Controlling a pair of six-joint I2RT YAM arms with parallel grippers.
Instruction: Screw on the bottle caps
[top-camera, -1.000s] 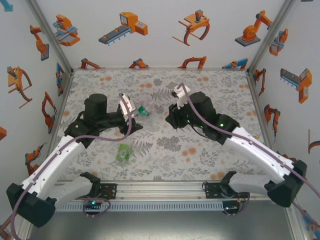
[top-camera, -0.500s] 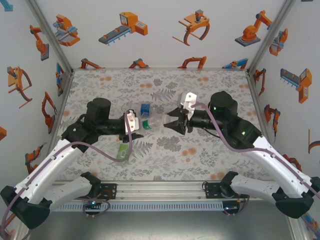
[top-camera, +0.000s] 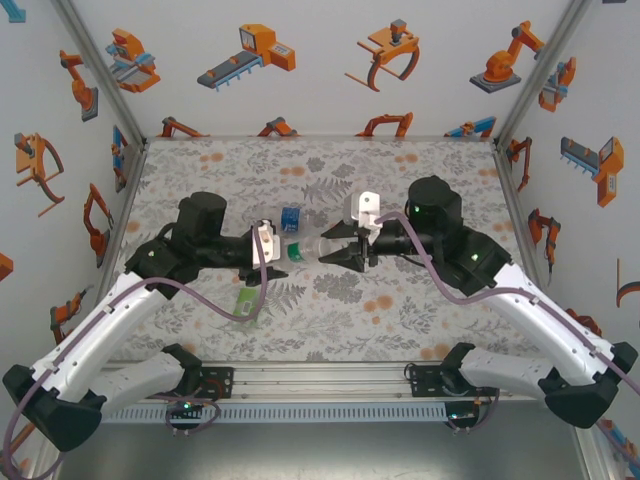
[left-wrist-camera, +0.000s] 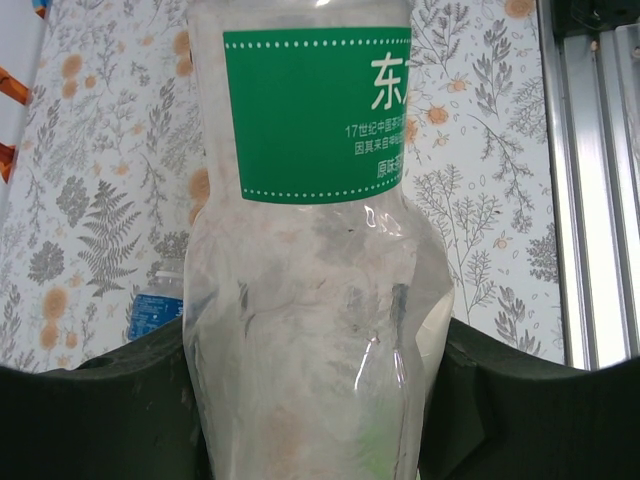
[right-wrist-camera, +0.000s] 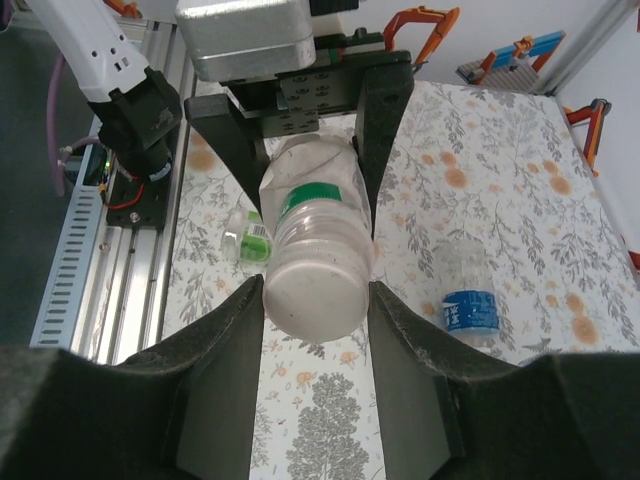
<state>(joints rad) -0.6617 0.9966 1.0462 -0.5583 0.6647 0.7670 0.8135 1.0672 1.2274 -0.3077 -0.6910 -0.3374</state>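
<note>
Now L fingers (top-camera: 275, 252) narrow, R fingers (top-camera: 338, 250) wider, both tight on green-label bottle (top-camera: 308, 247).

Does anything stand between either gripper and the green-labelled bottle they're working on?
Nothing visible does. The left gripper has its jaws closed on one end of the green-labelled bottle, and the right gripper has its jaws on both sides of its cap. The blue-labelled bottle and the slim bottle sit apart on the table.

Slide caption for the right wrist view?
The left gripper and right gripper clamp the green-labelled bottle between them; blue-labelled bottle lies on the table.
</note>
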